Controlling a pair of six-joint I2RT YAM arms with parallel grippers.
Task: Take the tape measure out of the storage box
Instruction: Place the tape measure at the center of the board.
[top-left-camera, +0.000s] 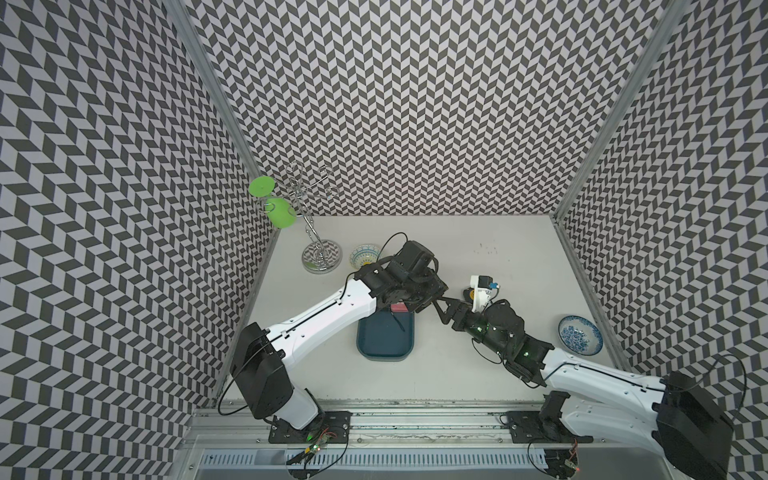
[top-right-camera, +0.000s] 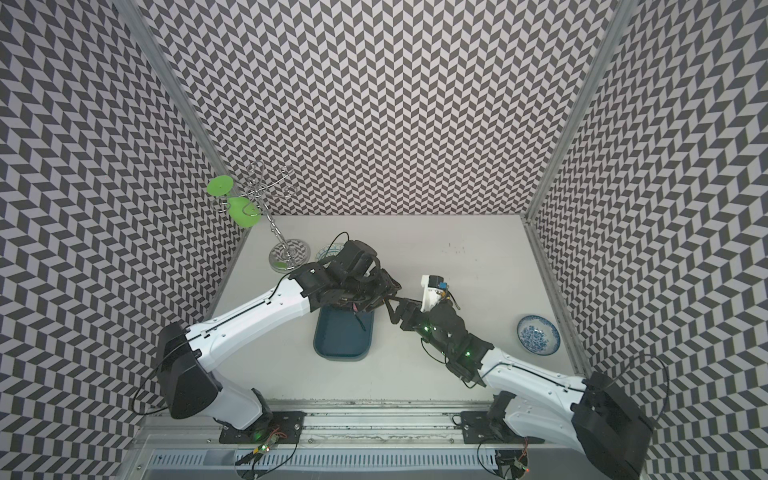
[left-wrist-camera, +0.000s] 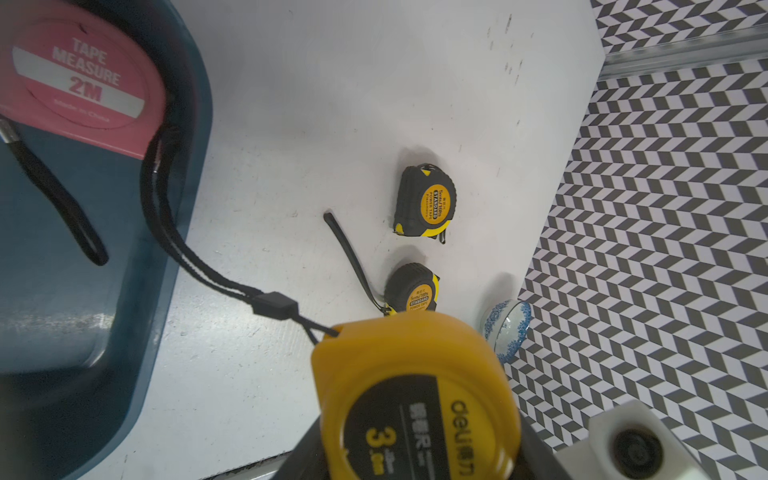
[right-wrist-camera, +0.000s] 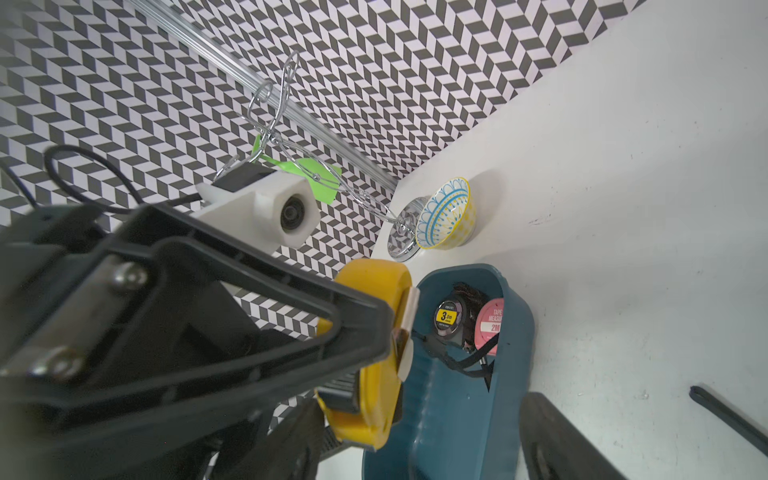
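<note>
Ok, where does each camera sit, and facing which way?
Top views: overhead, front, facing down on the table; left arm, right arm show.
Left wrist: on the left arm, facing box, table; left gripper holds the yellow tape measure.
Right wrist: on the right arm, facing the box; its fingers show.
Wrist views share: box, yellow tape measure.

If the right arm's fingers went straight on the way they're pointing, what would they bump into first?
Most likely the yellow tape measure gripped in the left fingers. It sits right in their path, with the storage box wall close beside it. Depth is hard to judge.
</note>
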